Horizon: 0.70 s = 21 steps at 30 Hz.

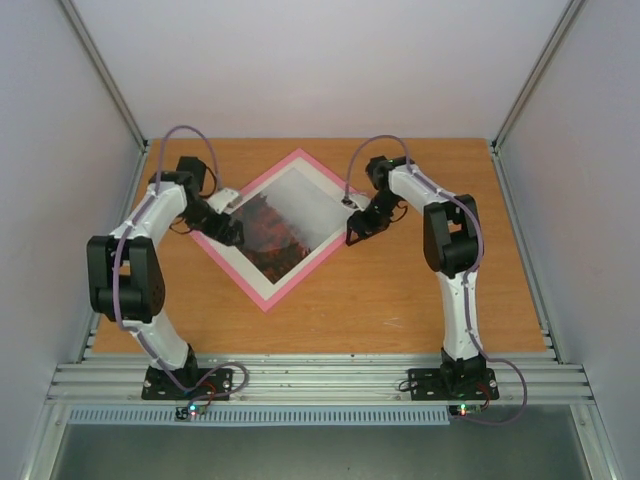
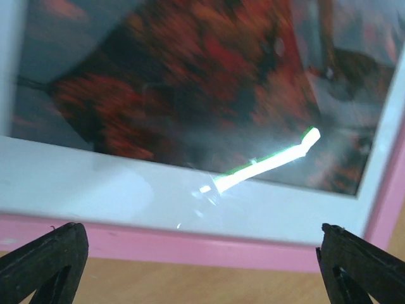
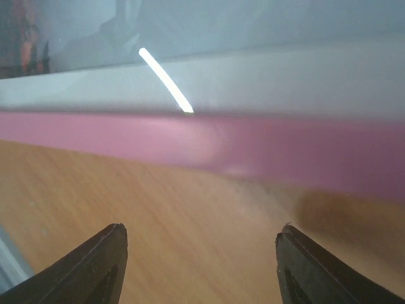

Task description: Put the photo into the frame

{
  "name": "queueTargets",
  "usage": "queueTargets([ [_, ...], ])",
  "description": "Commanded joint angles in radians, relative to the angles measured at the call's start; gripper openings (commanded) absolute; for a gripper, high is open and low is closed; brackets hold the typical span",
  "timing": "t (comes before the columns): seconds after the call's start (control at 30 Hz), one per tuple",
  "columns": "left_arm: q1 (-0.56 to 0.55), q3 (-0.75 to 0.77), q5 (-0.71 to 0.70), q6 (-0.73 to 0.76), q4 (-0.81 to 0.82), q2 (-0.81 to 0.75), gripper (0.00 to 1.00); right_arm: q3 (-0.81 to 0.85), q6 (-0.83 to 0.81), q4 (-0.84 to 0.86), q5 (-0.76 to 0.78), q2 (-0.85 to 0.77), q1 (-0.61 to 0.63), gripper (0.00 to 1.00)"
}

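Top external: photo sits within frame on table. Left tool wide open, empty, at frame's left edge. Right tool open, empty, beside right edge.

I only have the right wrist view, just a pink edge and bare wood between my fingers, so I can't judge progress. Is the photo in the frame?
Observer: Yes. The photo sits inside the frame, with a white mat around it.
Operator: Where is the left gripper?
Observer: The left gripper is at the frame's left edge.
Operator: Is it holding anything?
Observer: No. Its wrist view shows its fingers wide apart and gripping nothing.
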Motion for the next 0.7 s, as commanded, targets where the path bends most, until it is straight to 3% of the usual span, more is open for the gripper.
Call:
queueTargets([
  [0.0, 0.074, 0.131, -0.065, -0.095, 0.125, 0.099, 1.00, -0.087, 0.118, -0.053, -0.152, -0.095, -0.052, 0.64],
  [0.13, 0.115, 0.285, -0.085, -0.138, 0.144, 0.259, 1.00, -0.203, 0.226, -0.013, -0.267, -0.168, -0.051, 0.66],
  [0.4, 0.134, 0.534, -0.040, -0.135, 0.060, 0.489, 0.99, -0.343, 0.334, 0.078, -0.343, -0.181, -0.053, 0.71],
  [0.53, 0.131, 0.528, 0.074, -0.126, -0.001, 0.512, 0.99, -0.355, 0.348, 0.092, -0.375, -0.158, -0.065, 0.73],
  [0.67, 0.114, 0.408, 0.137, -0.088, -0.026, 0.460, 0.99, -0.314, 0.361, 0.082, -0.424, -0.109, -0.090, 0.73],
])
